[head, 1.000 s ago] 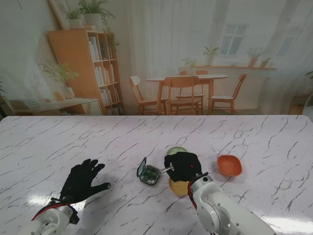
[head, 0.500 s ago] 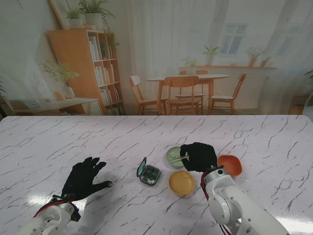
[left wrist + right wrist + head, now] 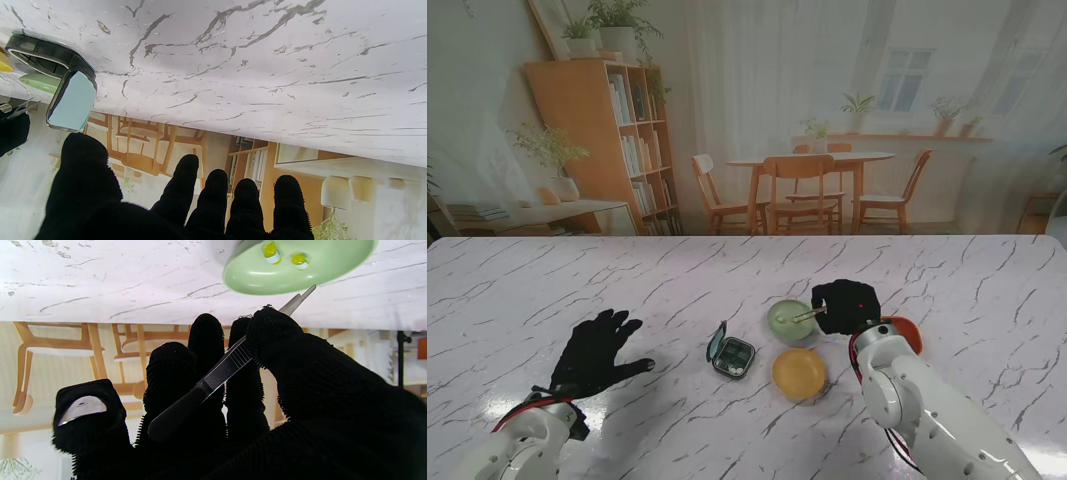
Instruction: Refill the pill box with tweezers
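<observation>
My right hand is shut on metal tweezers, whose tips reach over the green dish. The right wrist view shows the tweezers pinched between thumb and fingers, tips just short of the green dish, which holds two yellow-and-white pills. The pill box lies open on the table to the left of the dishes, lid raised; the left wrist view shows its lid from the side. My left hand is held open above the table, well left of the box, fingers spread.
A yellow dish sits nearer to me than the green one. An orange dish lies partly behind my right wrist. The white marble table extends all around.
My right hand has carried the tweezers from above the pill box to the right and farther from me, over to the green dish. The left hand has barely shifted.
</observation>
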Controlling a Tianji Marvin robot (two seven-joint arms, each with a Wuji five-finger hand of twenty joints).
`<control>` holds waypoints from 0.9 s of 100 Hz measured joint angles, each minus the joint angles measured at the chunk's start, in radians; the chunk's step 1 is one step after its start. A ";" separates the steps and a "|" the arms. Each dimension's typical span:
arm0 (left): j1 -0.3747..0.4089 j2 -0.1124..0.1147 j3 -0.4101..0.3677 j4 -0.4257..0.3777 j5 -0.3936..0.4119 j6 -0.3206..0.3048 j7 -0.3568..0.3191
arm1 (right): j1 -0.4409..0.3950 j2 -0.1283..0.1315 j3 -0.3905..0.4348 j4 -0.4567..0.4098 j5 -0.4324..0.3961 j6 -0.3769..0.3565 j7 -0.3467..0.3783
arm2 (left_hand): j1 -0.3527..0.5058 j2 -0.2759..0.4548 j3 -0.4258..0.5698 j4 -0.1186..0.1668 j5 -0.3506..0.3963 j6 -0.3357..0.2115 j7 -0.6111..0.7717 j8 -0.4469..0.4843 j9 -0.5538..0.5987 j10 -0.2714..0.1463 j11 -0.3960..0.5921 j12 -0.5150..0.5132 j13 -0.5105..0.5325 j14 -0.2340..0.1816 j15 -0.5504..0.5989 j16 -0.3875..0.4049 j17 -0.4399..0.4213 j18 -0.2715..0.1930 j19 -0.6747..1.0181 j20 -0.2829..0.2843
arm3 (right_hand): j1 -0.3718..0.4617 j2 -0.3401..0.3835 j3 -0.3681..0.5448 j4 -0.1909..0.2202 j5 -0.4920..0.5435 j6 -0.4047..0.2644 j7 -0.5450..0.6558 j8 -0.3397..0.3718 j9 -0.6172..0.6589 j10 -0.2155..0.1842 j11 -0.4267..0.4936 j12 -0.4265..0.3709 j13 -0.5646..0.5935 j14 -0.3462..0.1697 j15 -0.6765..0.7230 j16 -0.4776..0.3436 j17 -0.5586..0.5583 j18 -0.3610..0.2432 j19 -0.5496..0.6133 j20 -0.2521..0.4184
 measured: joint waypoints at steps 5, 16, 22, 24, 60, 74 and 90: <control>-0.001 0.000 0.000 -0.001 0.000 0.000 -0.001 | 0.016 -0.001 -0.015 0.018 0.016 0.003 -0.005 | 0.000 0.000 0.000 0.000 0.000 0.000 0.000 0.000 0.000 0.000 0.000 0.000 0.000 0.000 0.000 0.000 0.000 0.000 0.000 0.000 | 0.000 0.000 0.000 0.000 0.000 0.000 0.000 0.000 0.000 0.000 0.000 0.000 0.000 0.000 0.000 0.000 0.000 0.000 0.000 0.000; -0.003 0.000 0.000 -0.002 0.000 0.001 -0.003 | 0.050 -0.004 -0.048 0.054 0.035 0.009 -0.012 | 0.000 0.000 0.000 0.000 0.000 0.000 0.000 0.000 0.000 0.000 0.000 0.000 0.000 0.000 0.000 0.000 0.000 0.000 0.000 0.000 | -0.002 -0.002 0.000 0.000 0.000 0.000 0.000 -0.002 0.000 0.000 0.000 0.000 0.000 0.000 0.000 0.000 0.000 0.000 0.000 0.000; -0.003 0.000 0.000 -0.003 0.000 0.001 -0.004 | 0.068 -0.007 -0.069 0.073 0.036 0.017 -0.018 | 0.000 0.000 0.000 0.000 0.000 0.000 0.000 0.000 0.000 0.000 0.000 0.000 0.000 0.000 0.000 0.000 0.000 0.000 0.000 0.000 | -0.002 -0.002 0.000 0.000 0.000 0.000 0.000 -0.002 0.000 0.000 0.000 0.000 0.000 0.000 0.000 0.000 0.000 0.000 0.000 0.000; -0.003 0.000 0.000 -0.003 0.000 0.001 -0.004 | 0.073 -0.007 -0.075 0.079 0.036 0.019 -0.020 | 0.000 0.000 0.000 0.000 0.000 0.000 0.000 0.000 0.000 0.000 0.000 0.000 0.000 0.000 0.000 0.000 0.000 0.000 0.000 0.000 | -0.002 -0.002 0.000 0.000 0.000 0.000 0.000 -0.002 0.000 0.000 0.000 0.000 0.000 0.000 0.000 0.000 0.000 0.000 0.000 0.000; -0.003 0.000 -0.003 -0.001 0.001 -0.005 0.003 | 0.135 -0.029 -0.152 0.148 0.088 0.045 -0.044 | 0.000 0.000 0.000 0.000 0.000 0.000 0.000 0.000 0.000 0.000 0.000 0.000 0.000 0.000 0.000 0.000 0.000 0.000 0.000 0.000 | -0.012 -0.011 0.002 0.000 0.000 0.000 0.000 -0.012 0.000 -0.001 0.000 0.000 0.000 0.000 0.000 0.000 0.000 0.000 0.000 0.000; -0.002 0.000 -0.006 0.000 -0.001 -0.008 0.009 | 0.153 -0.036 -0.174 0.168 0.099 0.055 -0.049 | 0.000 0.000 0.000 0.000 0.000 0.000 0.000 0.000 0.000 0.000 0.000 0.000 0.000 0.000 0.000 0.000 0.000 0.000 0.000 0.000 | -0.012 -0.011 0.002 0.000 0.000 0.000 0.000 -0.012 0.000 -0.001 0.000 0.000 0.000 0.000 0.000 0.000 0.000 0.000 0.000 0.000; 0.002 0.000 -0.010 0.004 -0.005 -0.011 0.014 | 0.165 -0.043 -0.190 0.186 0.111 0.069 -0.052 | 0.000 0.000 0.000 0.000 0.000 0.000 0.000 0.000 0.000 0.000 0.000 0.000 0.000 0.000 0.000 0.000 0.000 0.000 0.000 0.000 | -0.012 -0.011 0.002 0.000 0.000 0.000 0.000 -0.012 0.000 -0.001 0.000 0.000 0.000 0.000 0.000 0.000 0.000 0.000 0.000 0.000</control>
